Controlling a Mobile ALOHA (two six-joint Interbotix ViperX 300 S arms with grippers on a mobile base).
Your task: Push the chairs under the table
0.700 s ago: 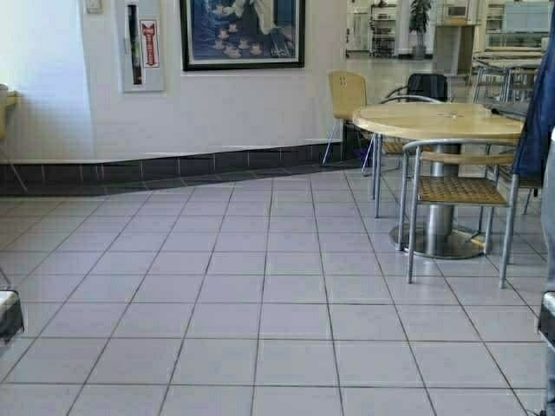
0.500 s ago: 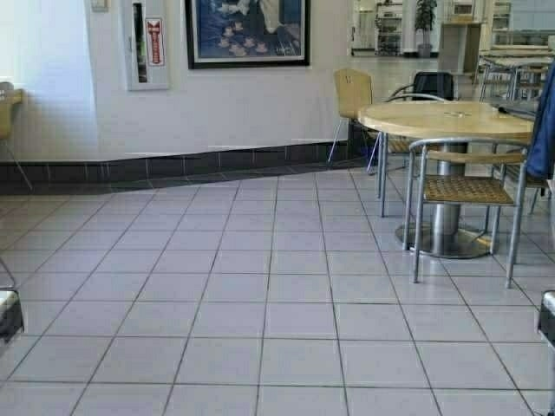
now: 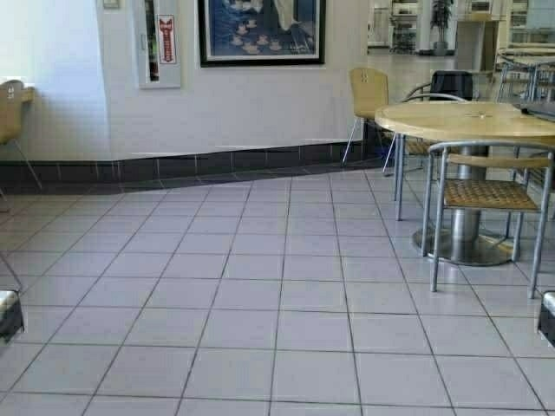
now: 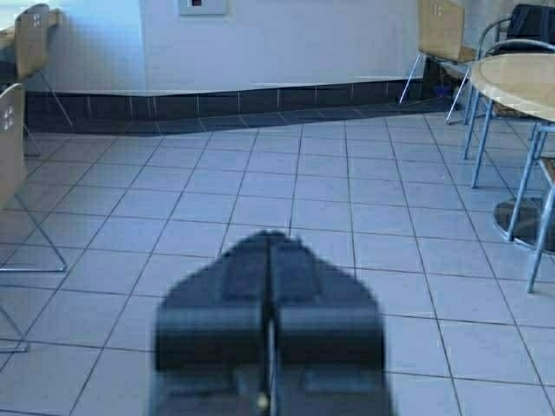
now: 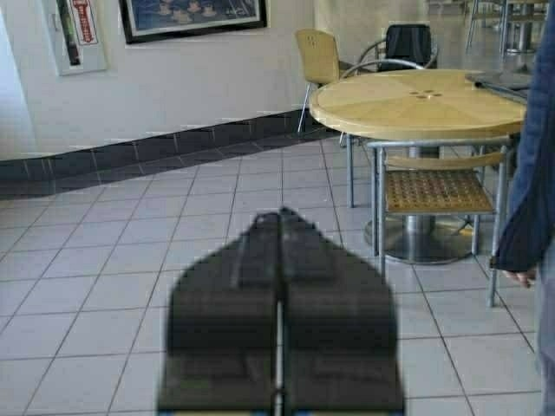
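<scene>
Two light tan plywood chairs [image 4: 33, 39] [image 4: 10, 130] with chrome wire legs stand far off on my left. In the high view one chair [image 3: 10, 108] shows at the left edge. A sliver of the light-wood table [image 3: 28, 93] shows beside it. Both chairs stand out on the floor, facing that table. My left gripper [image 4: 270, 236] is shut and empty, low over the grey tiles, well short of the chairs. My right gripper [image 5: 280, 212] is also shut and empty, over bare floor.
A round wooden table [image 3: 473, 120] on a steel pedestal stands at the right, with a woven-seat metal armchair [image 3: 490, 192] in front. A third tan chair [image 3: 368, 91] stands by the wall. A person's blue sleeve [image 5: 529, 173] is at my right. Wide tiled floor [image 3: 260, 295] lies ahead.
The robot has turned left, so the whole scene has slid right in the high view. The chair at the left edge has come into sight and the person has left that view.
</scene>
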